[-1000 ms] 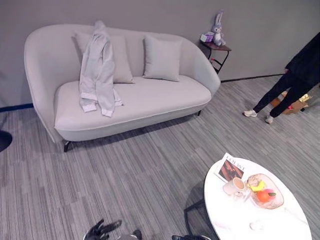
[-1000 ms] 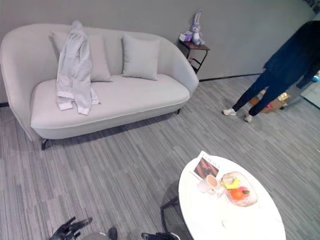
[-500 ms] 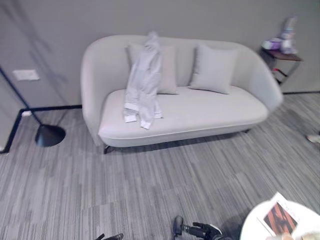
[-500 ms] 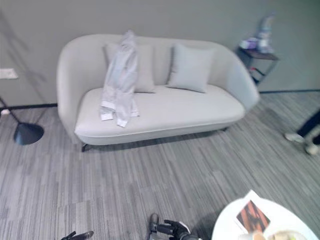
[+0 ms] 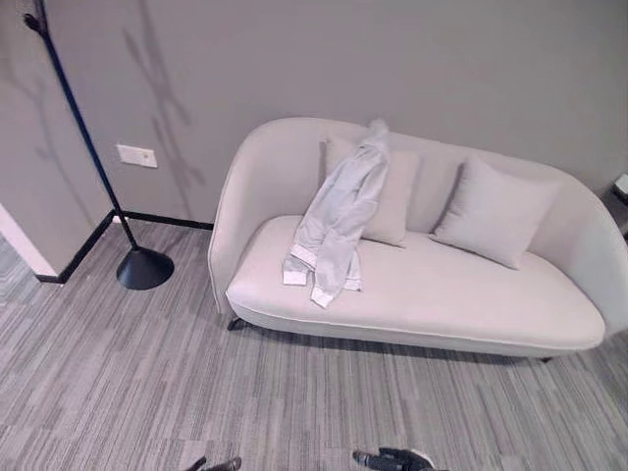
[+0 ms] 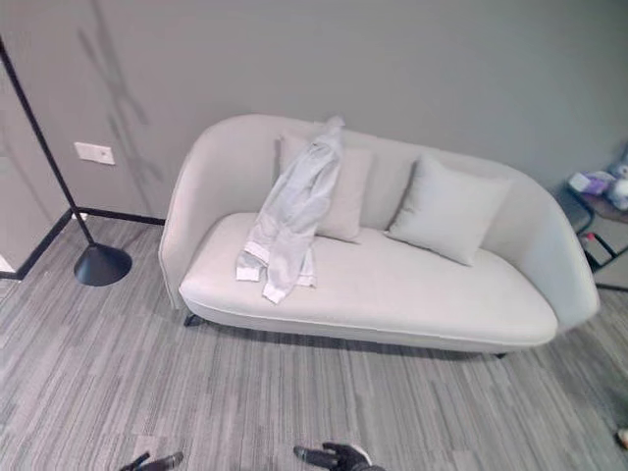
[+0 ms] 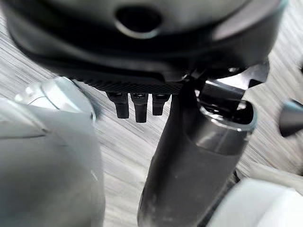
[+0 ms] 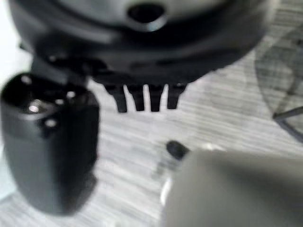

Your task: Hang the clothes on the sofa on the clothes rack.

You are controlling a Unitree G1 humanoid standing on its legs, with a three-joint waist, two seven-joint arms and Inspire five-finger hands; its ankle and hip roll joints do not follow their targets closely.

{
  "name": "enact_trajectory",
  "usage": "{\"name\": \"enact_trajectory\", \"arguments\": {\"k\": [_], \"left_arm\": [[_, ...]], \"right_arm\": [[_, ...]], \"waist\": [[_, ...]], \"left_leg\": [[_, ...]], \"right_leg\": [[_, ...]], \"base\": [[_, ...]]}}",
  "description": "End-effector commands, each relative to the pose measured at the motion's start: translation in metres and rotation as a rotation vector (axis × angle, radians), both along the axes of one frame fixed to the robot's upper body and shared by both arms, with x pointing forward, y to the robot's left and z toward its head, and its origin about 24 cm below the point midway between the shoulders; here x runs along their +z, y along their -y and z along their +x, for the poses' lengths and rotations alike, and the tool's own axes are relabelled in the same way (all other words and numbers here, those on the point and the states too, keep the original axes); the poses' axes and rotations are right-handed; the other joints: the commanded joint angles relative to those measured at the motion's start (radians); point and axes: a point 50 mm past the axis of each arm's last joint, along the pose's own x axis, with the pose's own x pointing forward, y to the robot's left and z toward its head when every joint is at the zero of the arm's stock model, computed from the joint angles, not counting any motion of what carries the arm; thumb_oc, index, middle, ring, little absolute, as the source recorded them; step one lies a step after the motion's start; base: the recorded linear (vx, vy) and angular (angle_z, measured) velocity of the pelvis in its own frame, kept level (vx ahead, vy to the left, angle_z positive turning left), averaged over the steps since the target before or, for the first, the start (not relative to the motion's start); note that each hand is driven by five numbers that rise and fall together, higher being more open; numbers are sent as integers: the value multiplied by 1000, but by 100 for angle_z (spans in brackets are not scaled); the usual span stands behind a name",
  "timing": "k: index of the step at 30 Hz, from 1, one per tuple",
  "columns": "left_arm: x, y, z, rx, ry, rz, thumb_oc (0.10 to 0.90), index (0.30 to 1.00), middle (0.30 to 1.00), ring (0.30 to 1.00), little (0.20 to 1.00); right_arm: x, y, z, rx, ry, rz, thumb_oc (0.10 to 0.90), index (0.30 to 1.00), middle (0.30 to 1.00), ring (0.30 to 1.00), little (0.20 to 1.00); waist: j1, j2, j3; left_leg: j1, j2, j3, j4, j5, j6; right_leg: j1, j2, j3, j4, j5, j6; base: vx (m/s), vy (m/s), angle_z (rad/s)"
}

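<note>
Camera's swung left since a second ago: the coat rack (image 5: 88, 157) now shows at the frame's upper left, coffee table gone. Jacket (image 5: 339, 221) is draped over the sofa (image 5: 471, 294) back, centre frame (untouched). Left hand (image 6: 157, 460) and right hand (image 6: 329, 456) sit low, fingers relaxed, empty.

Open carpet floor (image 5: 294, 402) lies between me and the sofa (image 5: 442, 294); the clothes rack (image 5: 103, 186) stands left of it, two cushions (image 5: 491, 211) behind the seat.
</note>
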Motion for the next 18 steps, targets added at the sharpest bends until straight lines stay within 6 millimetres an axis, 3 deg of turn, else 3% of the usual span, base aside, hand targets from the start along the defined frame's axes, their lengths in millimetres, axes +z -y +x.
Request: {"name": "enact_trajectory", "arguments": {"k": [1,2,3,4,5,6,8,10,15,16,17,18], "left_arm": [[-1,5,0,-17,-24,10,800,900,900,900,900],[-1,5,0,-17,-25,13,800,900,900,900,900],[-1,4,-2,-11,-24,15,800,900,900,900,900],[-2,3,-5,-9,-30,18,800,900,900,900,900],[-1,1,-7,-7,-35,31,800,900,900,900,900],[-1,-1,-11,-8,-42,40,800,900,900,900,900],[-2,-5,-17,38,-50,38,800,900,900,900,900],[-3,-5,-30,62,-73,38,800,900,900,900,900],[2,-18,-20,31,-34,78,800,900,900,900,900],[2,-18,-20,31,-34,78,800,900,900,900,900],[3,-20,-15,10,-23,89,800,900,900,900,900],[6,-21,-3,-32,9,101,800,900,900,900,900]], "right_arm": [[4,28,8,-46,10,-130,800,900,900,900,900],[5,30,11,-50,18,-142,800,900,900,900,900],[9,42,17,-84,43,-169,800,900,900,900,900],[11,48,21,-107,63,-184,800,900,900,900,900],[15,57,27,-140,96,-205,800,900,900,900,900],[27,70,48,-180,188,-244,800,900,900,900,900],[39,79,68,-194,268,-284,800,900,900,900,900],[53,92,85,-216,348,-335,800,900,900,900,900],[92,106,137,-201,533,-412,800,900,900,900,900],[93,106,137,-201,533,-412,800,900,900,900,900],[100,107,147,-202,560,-428,800,900,900,900,900],[118,106,169,-186,629,-455,800,900,900,900,900]], "waist": [[-2,-5,44],[1,-4,50],[2,-4,54],[7,4,54],[4,11,48],[10,40,43],[19,48,46],[14,37,28],[32,2,2],[33,1,3],[37,-3,-3],[35,2,-5]], "left_leg": [[-55,48,86,20,220,104],[-80,55,116,28,210,107],[-148,19,154,-35,148,116],[-154,5,166,-99,122,118],[-176,-8,174,-195,147,113],[-215,-17,176,-389,273,95],[-208,-20,169,-489,322,83],[-186,-28,187,-504,311,101],[-172,-68,206,-450,254,142],[-171,-68,207,-451,253,143],[-154,-73,218,-459,241,152],[-120,-73,233,-472,219,167]], "right_leg": [[56,-29,-13,11,-112,64],[62,-29,-13,7,-113,63],[69,-38,-10,-10,-113,74],[72,-39,-5,-13,-119,83],[65,-39,-7,-15,-123,90],[74,-15,6,-15,-148,94],[87,-6,19,-15,-161,95],[108,-8,26,-15,-179,101],[108,-49,36,98,-201,132],[107,-50,37,100,-202,132],[98,-57,30,137,-197,152],[46,-70,9,252,-173,192]], "base": [[147,-115,-9],[267,-108,-17],[209,33,-15],[228,99,18],[276,200,20],[287,194,22],[283,147,1],[298,142,-42],[248,140,-36],[164,116,-37],[208,171,-38],[207,171,-26]]}}
